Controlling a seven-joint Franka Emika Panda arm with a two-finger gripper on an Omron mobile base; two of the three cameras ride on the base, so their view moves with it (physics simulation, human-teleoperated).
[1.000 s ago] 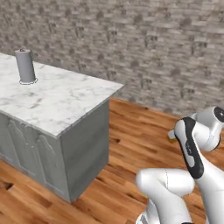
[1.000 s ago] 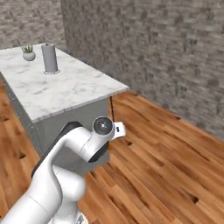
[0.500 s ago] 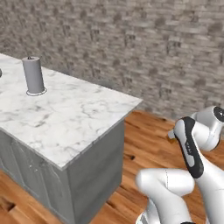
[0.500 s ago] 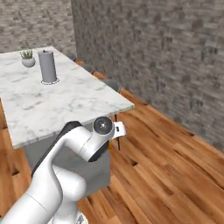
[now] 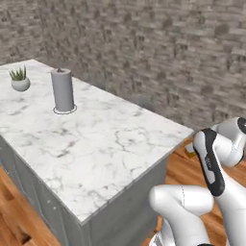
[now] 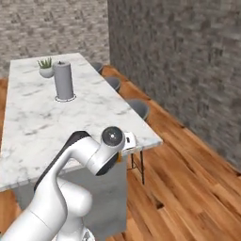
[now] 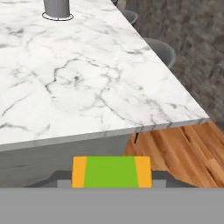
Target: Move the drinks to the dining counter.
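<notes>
One carton, orange with a green face, sits clamped in the hand at the near edge of the counter, not yet over it. Likely light, thin-walled, crushable; flat sides suit a gentle grip.

a home kitchen: marble island, brick wall, wood floor, stools.

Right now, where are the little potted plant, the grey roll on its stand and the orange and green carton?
Potted plant [image 5: 19,80], left base view, on its pale pot.
Grey roll [image 6: 63,80], right base view, on its upright side.
Orange carton [image 7: 112,172], hand view, on its green middle panel.
</notes>
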